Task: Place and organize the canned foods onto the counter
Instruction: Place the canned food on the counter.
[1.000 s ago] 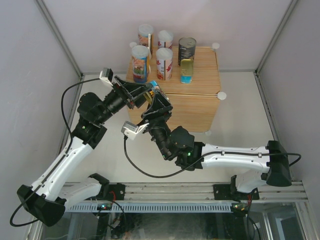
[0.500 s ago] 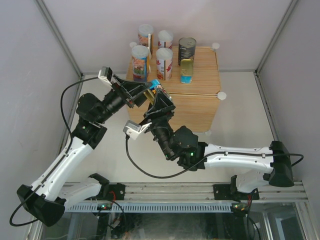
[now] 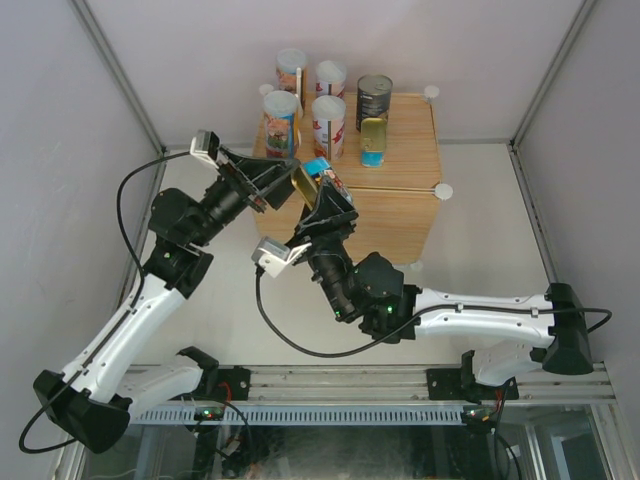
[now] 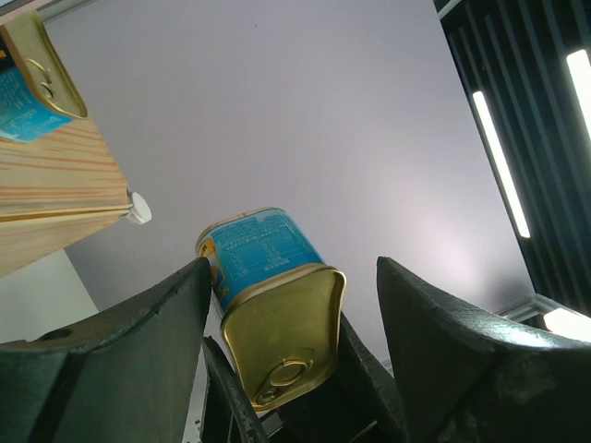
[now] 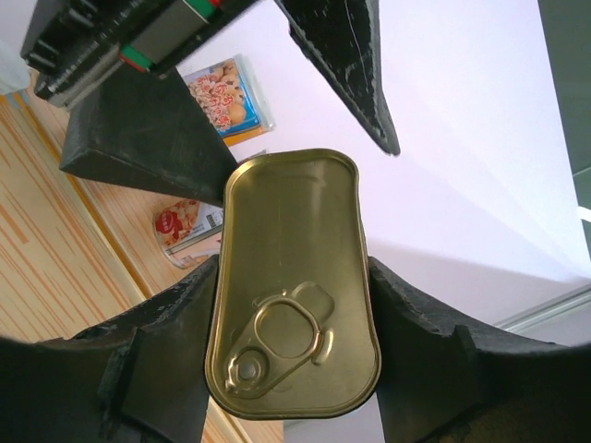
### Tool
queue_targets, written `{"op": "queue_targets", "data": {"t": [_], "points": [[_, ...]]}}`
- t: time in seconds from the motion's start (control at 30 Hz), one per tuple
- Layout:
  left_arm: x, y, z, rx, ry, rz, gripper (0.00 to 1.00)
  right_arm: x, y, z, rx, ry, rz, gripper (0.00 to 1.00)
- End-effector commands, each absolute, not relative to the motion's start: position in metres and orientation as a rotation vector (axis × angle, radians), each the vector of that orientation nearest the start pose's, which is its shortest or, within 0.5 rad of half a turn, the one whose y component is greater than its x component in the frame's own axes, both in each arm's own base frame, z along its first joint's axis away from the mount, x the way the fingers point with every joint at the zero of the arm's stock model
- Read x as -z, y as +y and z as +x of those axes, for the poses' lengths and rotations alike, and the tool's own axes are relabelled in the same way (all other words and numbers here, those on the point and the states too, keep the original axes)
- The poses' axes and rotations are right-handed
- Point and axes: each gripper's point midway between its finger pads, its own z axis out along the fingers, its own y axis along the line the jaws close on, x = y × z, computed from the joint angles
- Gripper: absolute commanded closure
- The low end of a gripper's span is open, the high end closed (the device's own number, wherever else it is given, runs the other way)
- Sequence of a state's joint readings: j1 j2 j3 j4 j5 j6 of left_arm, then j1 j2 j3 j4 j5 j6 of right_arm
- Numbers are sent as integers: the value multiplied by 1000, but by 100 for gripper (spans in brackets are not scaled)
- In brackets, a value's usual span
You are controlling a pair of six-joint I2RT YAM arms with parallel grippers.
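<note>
Seven cans in all, and six of them stand on the counter (image 3: 400, 205). Four tall white-lidded cans (image 3: 328, 125) are grouped at its far left. A dark can (image 3: 374, 98) with a metal top stands to their right, and a flat gold tin (image 3: 373, 140) stands on end just in front of it.

The seventh tin (image 5: 294, 286) is in the air above the near left part of the counter. My right gripper (image 5: 291, 268) is clamped on it, one finger pressed against each long edge, with the gold ring-pull lid facing the wrist camera. My left gripper (image 4: 291, 277) is spread wide around the same tin, with a clear gap on only one side, so it isn't gripping it.

I can read no brand anywhere. The seventh tin wears a blue wrap with fine white print and a small orange patch, too small for me to make out. The tin on the counter has the same blue. From the right wrist, one tall can shows a round red logo and another a picture of pale round pieces of food, but the lettering is blurred.

The left gripper's dark fingers sit between the seventh tin and those tall cans, hiding part of them. A white round connector (image 3: 443, 191) marks the counter's near right corner
</note>
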State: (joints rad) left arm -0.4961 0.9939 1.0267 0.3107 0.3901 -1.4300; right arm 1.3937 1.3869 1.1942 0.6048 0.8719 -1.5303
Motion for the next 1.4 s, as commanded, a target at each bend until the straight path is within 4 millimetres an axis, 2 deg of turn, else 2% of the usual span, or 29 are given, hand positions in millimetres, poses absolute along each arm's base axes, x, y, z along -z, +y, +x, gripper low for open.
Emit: {"op": "queue_targets", "data": {"t": [0.0, 0.23, 0.9, 0.97, 1.37], "points": [[-481, -241, 232, 1873, 1399, -280, 23, -481, 305, 217, 517, 932, -843, 100], [-481, -240, 231, 1874, 1394, -281, 23, -487, 299, 219, 534, 929, -816, 100], [-475, -237, 232, 1856, 1394, -307, 23, -488, 279, 234, 540, 987, -761, 100], [-473, -237, 233, 1852, 1396, -311, 22, -497, 274, 236, 530, 998, -733, 100], [-473, -234, 231, 1850, 1390, -311, 22, -519, 238, 262, 470, 1092, -579, 100]]}}
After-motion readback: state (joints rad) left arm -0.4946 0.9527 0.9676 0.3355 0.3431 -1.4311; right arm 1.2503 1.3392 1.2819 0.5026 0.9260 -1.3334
